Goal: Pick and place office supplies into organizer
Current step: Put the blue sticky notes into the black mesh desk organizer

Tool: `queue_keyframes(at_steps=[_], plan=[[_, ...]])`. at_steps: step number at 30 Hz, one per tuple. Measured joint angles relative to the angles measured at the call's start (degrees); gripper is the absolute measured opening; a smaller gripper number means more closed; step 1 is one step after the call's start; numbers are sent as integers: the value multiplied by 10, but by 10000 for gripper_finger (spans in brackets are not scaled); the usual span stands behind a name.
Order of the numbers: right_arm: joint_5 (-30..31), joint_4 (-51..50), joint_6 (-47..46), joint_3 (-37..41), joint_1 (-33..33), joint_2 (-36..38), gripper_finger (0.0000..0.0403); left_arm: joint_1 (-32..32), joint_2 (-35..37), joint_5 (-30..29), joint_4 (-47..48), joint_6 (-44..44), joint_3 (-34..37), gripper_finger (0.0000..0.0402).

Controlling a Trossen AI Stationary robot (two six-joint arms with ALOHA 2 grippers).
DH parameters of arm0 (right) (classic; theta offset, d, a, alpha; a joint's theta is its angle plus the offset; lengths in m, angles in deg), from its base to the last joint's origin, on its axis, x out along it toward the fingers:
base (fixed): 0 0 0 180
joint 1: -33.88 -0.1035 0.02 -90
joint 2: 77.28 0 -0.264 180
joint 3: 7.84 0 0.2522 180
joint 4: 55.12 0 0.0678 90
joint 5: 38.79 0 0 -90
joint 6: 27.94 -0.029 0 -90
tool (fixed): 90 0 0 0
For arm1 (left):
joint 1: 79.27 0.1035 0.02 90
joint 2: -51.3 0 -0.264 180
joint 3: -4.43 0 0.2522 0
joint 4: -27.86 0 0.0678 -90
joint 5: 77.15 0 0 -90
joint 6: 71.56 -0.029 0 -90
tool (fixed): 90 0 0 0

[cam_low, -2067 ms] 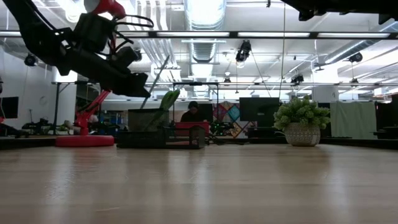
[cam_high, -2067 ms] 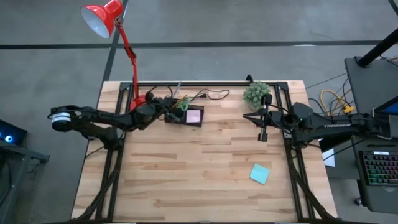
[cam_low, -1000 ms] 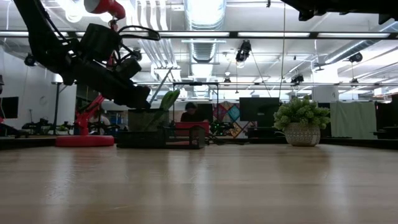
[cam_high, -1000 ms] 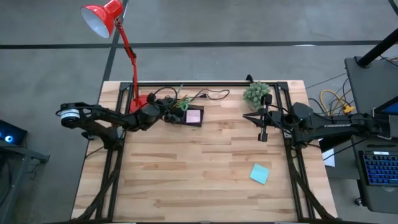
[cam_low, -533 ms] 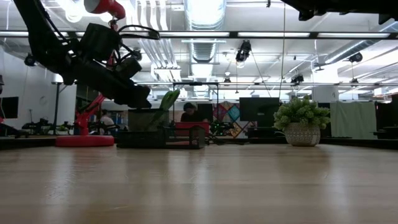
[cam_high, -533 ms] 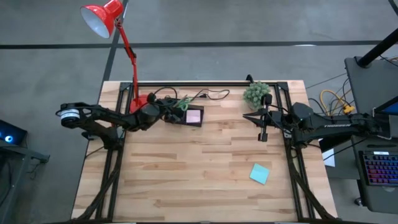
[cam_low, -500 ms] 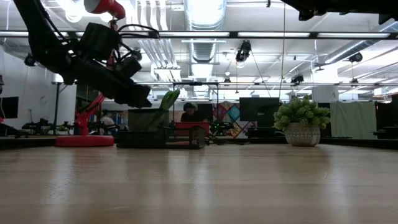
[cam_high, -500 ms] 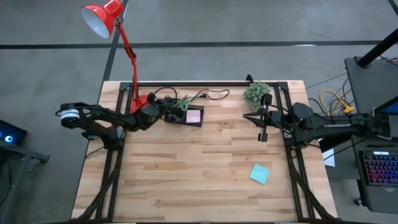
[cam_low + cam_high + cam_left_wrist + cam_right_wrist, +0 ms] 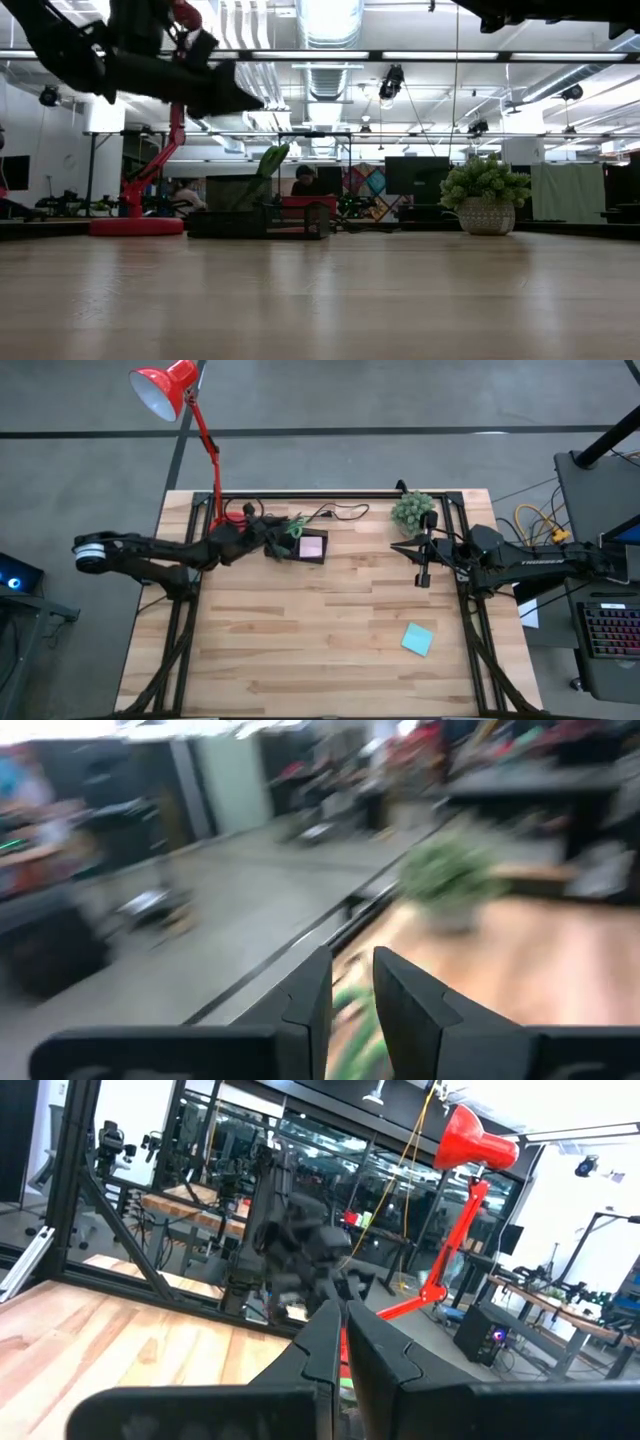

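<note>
Organizer (image 9: pixel 298 546) with pink pad (image 9: pixel 312 546)

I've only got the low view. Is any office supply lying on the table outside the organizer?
Observer: Yes. A teal sticky pad lies flat on the table's right half, far from the organizer.
Operator: What's in the organizer's low tray?
Observer: A pink sticky pad lies in it.
Operator: Is the left end effector holding anything?
Observer: No. The left wrist view shows the left end effector open, with nothing between its fingers.
</note>
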Motion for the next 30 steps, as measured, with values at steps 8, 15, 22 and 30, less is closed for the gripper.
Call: queue_keyframes(at_steps=[8,15,22,30], plan=[[-8,0,-1,0,0,-1,13,-88,50,79,1,-5,-31,102],[-112,48,-5,0,0,-3,13,-139,53,84,1,-41,-57,140],[-165,79,-91,-26,-27,-17,13,-151,55,84,3,-47,-56,141],[-15,-131,-66,-142,-134,-123,53,-158,56,84,8,-7,-55,141]])
